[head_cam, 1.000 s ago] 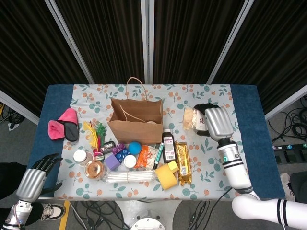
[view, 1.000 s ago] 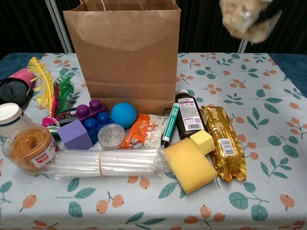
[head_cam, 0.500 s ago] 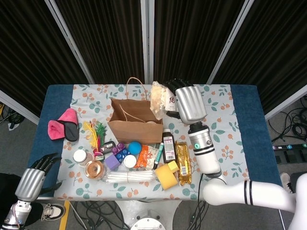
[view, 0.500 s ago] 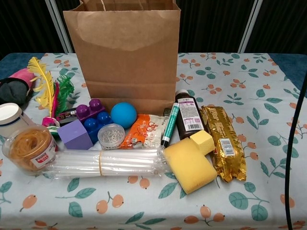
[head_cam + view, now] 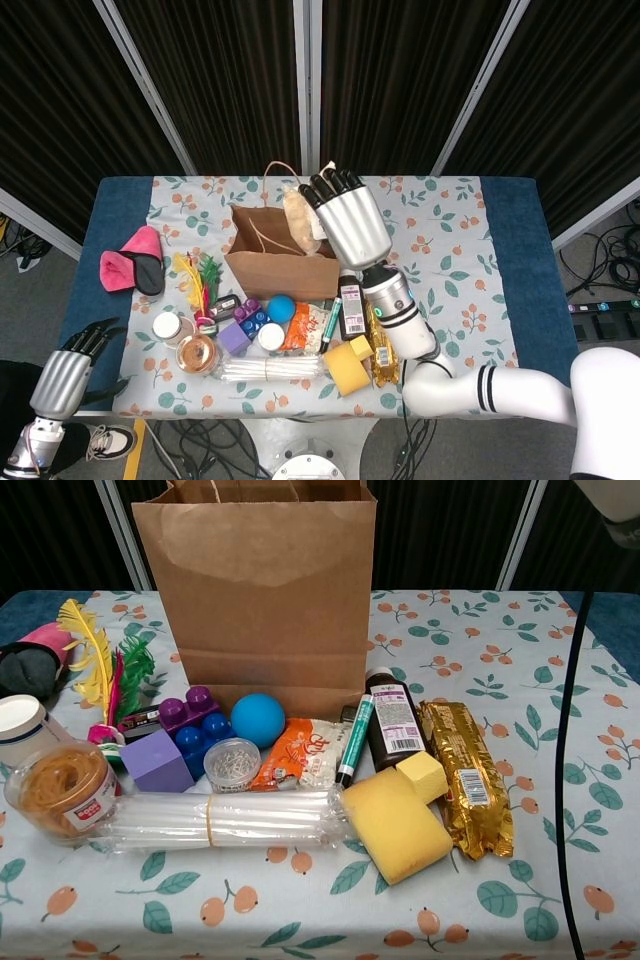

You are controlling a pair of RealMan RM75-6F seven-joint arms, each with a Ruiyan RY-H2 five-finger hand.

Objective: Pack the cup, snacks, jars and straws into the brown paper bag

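The brown paper bag point(image 5: 280, 268) point(image 5: 265, 600) stands open at the middle of the table. My right hand point(image 5: 347, 222) hovers over its right rim and holds a pale snack bag point(image 5: 298, 215) above the opening. In front of the bag lie the bundle of straws point(image 5: 268, 370) point(image 5: 215, 822), a gold snack bar point(image 5: 380, 340) point(image 5: 465, 778), an orange snack pack point(image 5: 298, 325) point(image 5: 293, 765), a white-lidded jar point(image 5: 167, 326) point(image 5: 20, 725), a jar of rubber bands point(image 5: 197, 352) point(image 5: 62, 788) and a small jar of pins point(image 5: 232, 764). My left hand point(image 5: 65, 375) hangs empty off the table's front left corner, fingers apart.
A yellow sponge point(image 5: 400, 820), dark bottle point(image 5: 390, 725), green pen point(image 5: 355, 740), blue ball point(image 5: 258, 718) and purple blocks point(image 5: 175, 742) crowd the front of the bag. Feathers point(image 5: 100, 670) and a pink slipper point(image 5: 135, 260) lie at the left. A black cable point(image 5: 562, 730) hangs at the right.
My right hand has carried the snack bag from the table's right side leftward to above the paper bag's opening. The left hand has hardly moved.
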